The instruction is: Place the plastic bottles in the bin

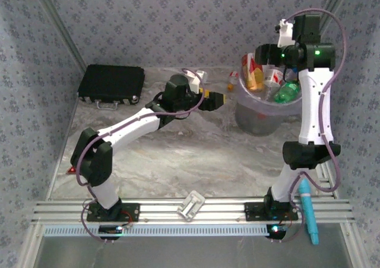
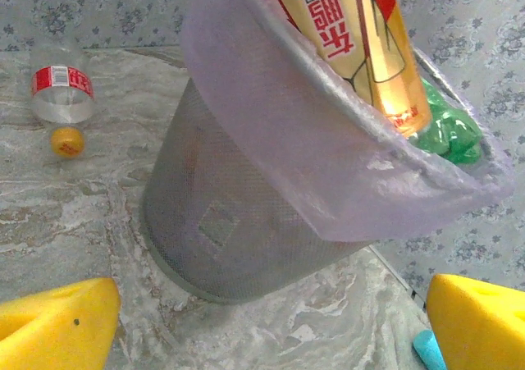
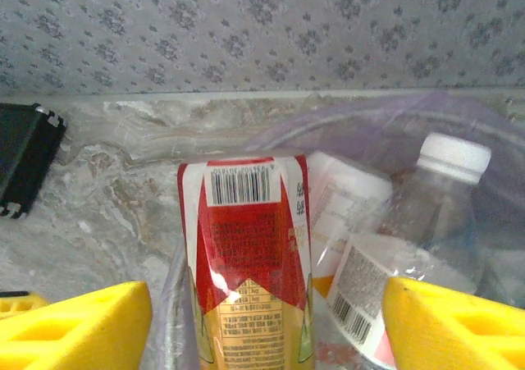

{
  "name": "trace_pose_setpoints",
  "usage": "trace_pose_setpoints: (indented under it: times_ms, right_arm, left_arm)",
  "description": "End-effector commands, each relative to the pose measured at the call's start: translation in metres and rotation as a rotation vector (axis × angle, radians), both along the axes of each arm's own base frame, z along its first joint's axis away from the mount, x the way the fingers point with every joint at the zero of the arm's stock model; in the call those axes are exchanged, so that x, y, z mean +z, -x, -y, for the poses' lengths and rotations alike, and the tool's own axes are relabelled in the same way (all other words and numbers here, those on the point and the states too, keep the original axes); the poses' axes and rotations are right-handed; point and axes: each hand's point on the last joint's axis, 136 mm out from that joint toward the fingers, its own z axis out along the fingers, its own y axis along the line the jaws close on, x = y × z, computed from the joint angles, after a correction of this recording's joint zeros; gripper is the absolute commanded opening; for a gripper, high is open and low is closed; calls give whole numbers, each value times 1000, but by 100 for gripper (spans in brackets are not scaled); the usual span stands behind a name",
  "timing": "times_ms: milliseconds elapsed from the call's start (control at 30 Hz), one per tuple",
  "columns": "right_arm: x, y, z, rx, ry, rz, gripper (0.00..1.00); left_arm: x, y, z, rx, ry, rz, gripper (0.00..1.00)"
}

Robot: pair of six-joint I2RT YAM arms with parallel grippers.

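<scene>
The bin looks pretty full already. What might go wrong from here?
1. The red-and-yellow drink carton pokes above the rim of the bin, just below the open right gripper; a knock could tip it out.
2. The open left gripper sits close beside the bin and might shove it.
3. A clear bottle lies on the table left of the bin.

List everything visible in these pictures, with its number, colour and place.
bin: one, pale purple over grey mesh, far right of table
bottles and carton in bin: at least four; red-and-yellow drink carton, green bottle, white-capped clear bottle, white-labelled bottle
lying bottle: one, clear, red label, orange cap, on table left of bin
black case: one, black, far left corner
teal object: one, teal, right end of near rail
grey part: one, grey, on near rail
left gripper: one, yellow fingers, open, facing bin
right gripper: one, yellow fingers, open, above bin
</scene>
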Motion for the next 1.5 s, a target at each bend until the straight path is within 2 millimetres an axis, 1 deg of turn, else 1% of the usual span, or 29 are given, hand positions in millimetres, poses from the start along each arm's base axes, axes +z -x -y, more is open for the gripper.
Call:
trace_pose_setpoints:
  times_ms: [0, 100, 200, 233, 300, 367, 433, 467, 500, 600, 633, 700, 733, 800, 833, 933, 967, 1133, 1200, 1333, 1467]
  right_arm:
    - [-21, -5, -4, 1, -11, -43, 67]
    - [-40, -10, -10, 9, -26, -75, 62]
    - [-54, -12, -12, 9, -31, -97, 60]
    - [-56, -11, -12, 9, -30, -100, 60]
    - [-51, -10, -11, 4, -31, -88, 59]
    - [-40, -6, -9, -6, -30, -61, 60]
    - [-24, 1, -1, -36, -26, -23, 63]
    - [-17, 5, 5, -63, -29, -9, 65]
    - [-12, 9, 16, -110, -27, 2, 68]
    - [0, 23, 60, -284, -13, 45, 79]
    - [-2, 27, 76, -339, -13, 47, 83]
    - [-8, 35, 103, -417, -17, 38, 88]
    - [-14, 39, 115, -442, -28, 25, 91]
    - [-24, 40, 132, -463, -80, 13, 94]
    - [-29, 37, 136, -452, -116, 8, 96]
    - [-43, 25, 140, -378, -211, -10, 98]
    - [-46, 20, 138, -342, -229, -9, 98]
    - [-59, 7, 130, -241, -349, -23, 93]
    - [-66, 3, 126, -212, -374, -41, 91]
    - [-75, 0, 113, -152, -401, -65, 89]
    - [-82, 2, 96, -90, -412, -96, 87]
  left_arm:
    - [8, -15, -2, 36, 5, 4, 96]
    - [1, -27, -7, 64, 2, -17, 96]
    - [-9, -40, -11, 92, -4, -45, 95]
    - [-12, -45, -11, 99, -8, -52, 95]
    - [-21, -53, -10, 106, -24, -70, 95]
    - [-29, -59, -9, 106, -35, -88, 95]
    - [-37, -64, -7, 109, -37, -105, 95]
    - [-38, -66, -6, 109, -29, -114, 95]
    - [-39, -66, -4, 105, -17, -128, 95]
    - [-36, -64, 0, 85, 22, -139, 95]
    - [-36, -64, -2, 87, 24, -139, 95]
    - [-35, -60, -6, 87, 22, -136, 95]
    - [-32, -59, -9, 90, 23, -131, 95]
    - [-27, -56, -15, 94, 31, -124, 95]
    - [-22, -54, -17, 94, 39, -117, 95]
    - [-8, -48, -19, 76, 69, -105, 95]
    - [-4, -46, -18, 65, 80, -107, 95]
    - [17, -37, -9, 25, 141, -97, 95]
    - [25, -38, -3, 17, 163, -90, 95]
    - [34, -41, 12, -5, 203, -84, 95]
    - [36, -43, 24, -19, 210, -82, 95]
